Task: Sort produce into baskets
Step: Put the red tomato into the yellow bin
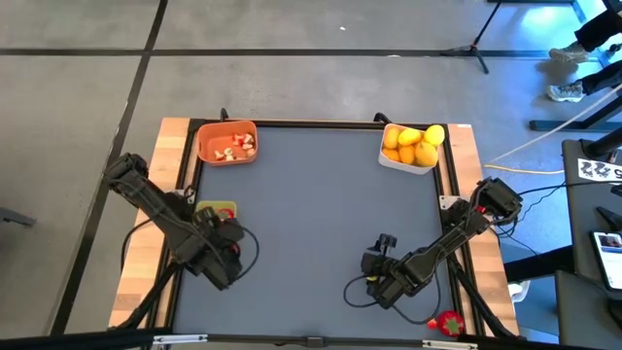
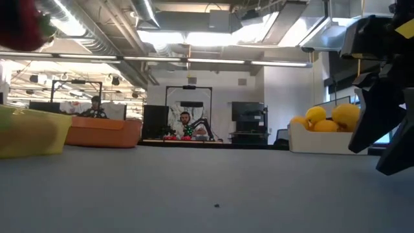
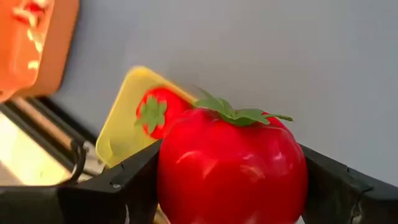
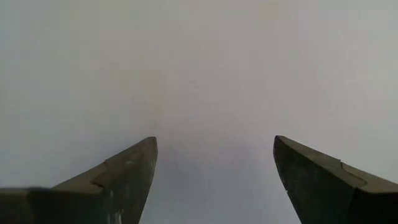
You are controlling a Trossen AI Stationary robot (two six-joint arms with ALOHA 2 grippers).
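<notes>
High view: left gripper (image 1: 216,231) sits just beside the yellow-green basket (image 1: 216,210) at the table's left edge; its load is hidden under the arm here. Orange basket (image 1: 227,143) holds pale-and-red bits; white basket (image 1: 409,149) is full of citrus (image 1: 408,145). Right gripper (image 1: 381,275) waits low over bare mat; a stray strawberry (image 1: 447,322) lies near the front right rail.

Low view: yellow-green basket (image 2: 32,133) is cut by the frame edge; a red blur at the top corner is likely the held fruit, hard to confirm.

Left wrist view: fingers clamp a red tomato (image 3: 231,167); another red fruit already lies in the basket (image 3: 127,121). Best to centre over the basket, lower, then release, so it doesn't roll out.

Right wrist view: fingers (image 4: 118,180) spread wide, holding nothing.
</notes>
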